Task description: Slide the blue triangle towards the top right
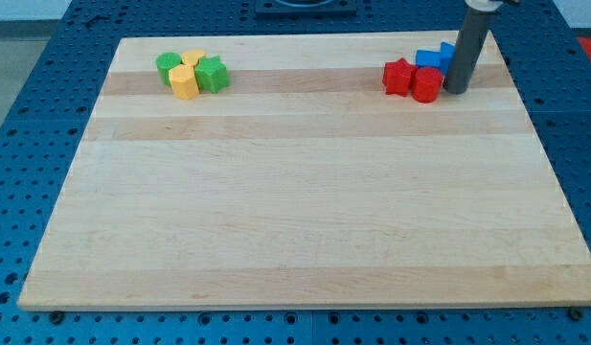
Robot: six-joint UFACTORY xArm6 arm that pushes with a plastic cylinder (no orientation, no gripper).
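Note:
My tip [456, 91] rests on the wooden board [295, 220] near the view's top right. It stands just right of a red block [427, 83] and below a blue block [448, 51] that the rod partly hides, so I cannot make out that block's shape. Another blue block [429, 58] sits left of the rod, behind the red ones. A second red block [398, 77], star-like, lies at the left of this cluster. The blocks in this cluster touch one another.
At the view's top left is another cluster: a green round block [168, 66], a green block [212, 74], a yellow block [184, 82] and a second yellow block [193, 59] behind it. The board lies on a blue perforated table [27, 144].

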